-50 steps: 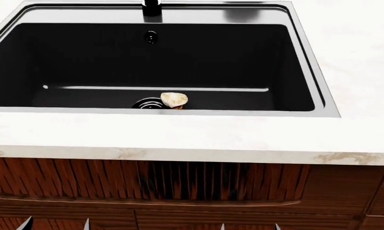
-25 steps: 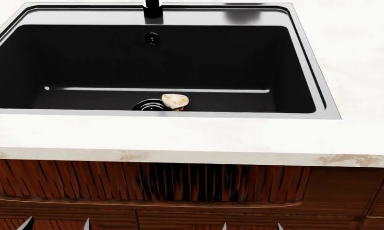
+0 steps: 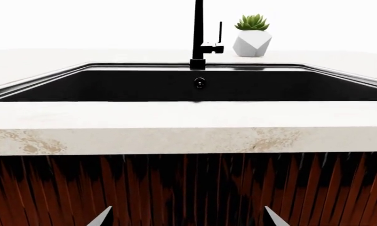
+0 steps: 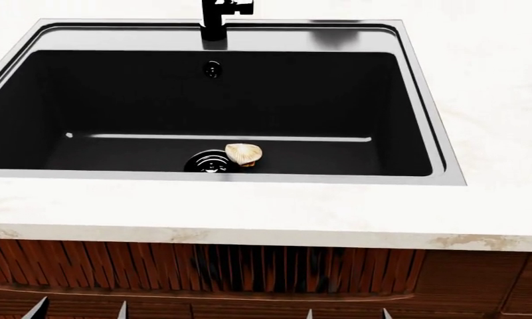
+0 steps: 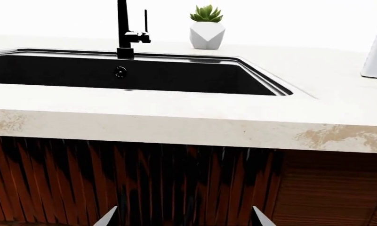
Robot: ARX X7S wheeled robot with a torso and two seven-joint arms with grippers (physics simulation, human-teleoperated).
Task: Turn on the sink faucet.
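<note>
Left gripper [image 4: 78,310] low before cabinet front, tips spread wide, empty; right gripper [image 4: 347,314] likewise, wide and empty. Sink faucet [image 3: 199,35] at back rim of sink [image 4: 430,106], well apart from both. Likely risk: reaching across, snagging counter edge or missing thin lever. No readable writing anywhere.

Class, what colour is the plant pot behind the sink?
White, a faceted pot, clearest in the left wrist view.
</note>
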